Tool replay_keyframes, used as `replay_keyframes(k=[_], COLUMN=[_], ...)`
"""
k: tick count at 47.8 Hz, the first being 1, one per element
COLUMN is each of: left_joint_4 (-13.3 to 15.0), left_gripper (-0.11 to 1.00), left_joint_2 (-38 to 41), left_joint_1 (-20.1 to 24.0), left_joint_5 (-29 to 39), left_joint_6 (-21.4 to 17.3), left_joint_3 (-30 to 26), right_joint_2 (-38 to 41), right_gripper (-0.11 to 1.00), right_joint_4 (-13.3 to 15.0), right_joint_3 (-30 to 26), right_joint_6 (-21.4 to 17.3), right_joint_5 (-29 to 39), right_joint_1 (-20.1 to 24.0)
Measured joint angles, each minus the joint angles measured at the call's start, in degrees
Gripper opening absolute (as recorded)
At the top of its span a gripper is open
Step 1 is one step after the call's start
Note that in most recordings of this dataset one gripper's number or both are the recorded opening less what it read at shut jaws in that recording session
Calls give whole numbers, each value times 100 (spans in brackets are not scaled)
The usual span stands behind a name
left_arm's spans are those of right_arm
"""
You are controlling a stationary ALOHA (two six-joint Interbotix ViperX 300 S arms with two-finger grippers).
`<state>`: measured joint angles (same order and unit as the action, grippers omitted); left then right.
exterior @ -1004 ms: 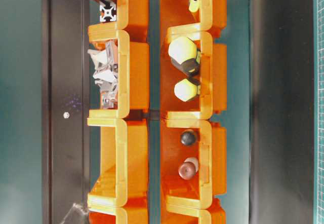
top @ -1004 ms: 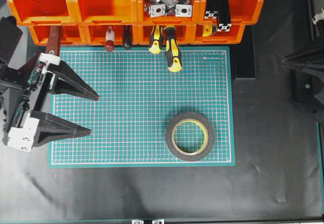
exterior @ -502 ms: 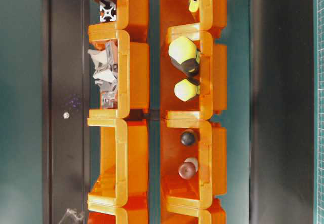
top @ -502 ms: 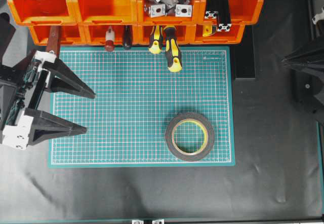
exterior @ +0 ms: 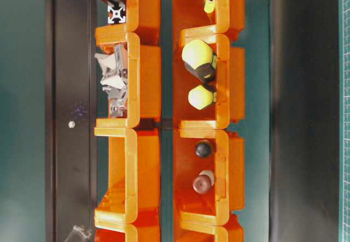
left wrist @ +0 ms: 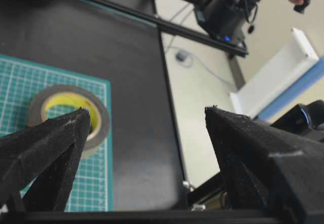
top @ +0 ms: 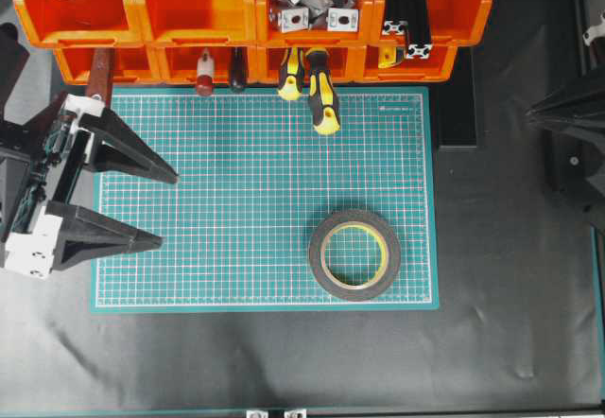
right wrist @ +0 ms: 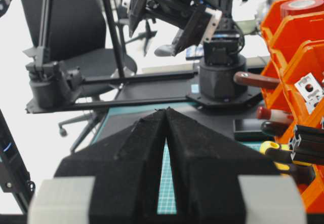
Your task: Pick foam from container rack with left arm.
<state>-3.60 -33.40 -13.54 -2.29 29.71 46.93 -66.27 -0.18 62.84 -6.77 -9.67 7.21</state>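
Foam (top: 354,254) lies flat on the green mat (top: 236,200), lower right of centre, already out of the rack (top: 250,21). Left gripper (top: 156,208) gapes empty at far left; returning could nudge it.

We see the left arm (top: 28,191) as a black frame ending in the left gripper (top: 159,205), whose two fingers are long, pointed black wedges with a rough, grainy surface. White blocks (top: 28,252) cap the base of each finger, and thin coloured cables run along the frame between them. From its own wrist camera the fingers (left wrist: 45,148) look matte and coarsely textured, tapering to blunt tips. The right gripper (right wrist: 166,113) shows the same black textured wedges, with pale grey-white blocks (right wrist: 61,198) at their bases. In that view the left arm's round black base (right wrist: 220,79) carries bundled black cables and a white fitting above it.
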Motion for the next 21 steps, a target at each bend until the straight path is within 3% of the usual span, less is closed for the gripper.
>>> replay_keyframes(k=[21], left_joint_4=[0], left_gripper=[89], left_joint_2=[-53], left_joint_1=[0], left_joint_5=[9], left_joint_6=[53], left_joint_3=[114], right_joint_2=[0], right_gripper=[1], right_joint_4=[-9], right_joint_3=[9], right_joint_6=[0], right_joint_5=[9], right_joint_1=[0])
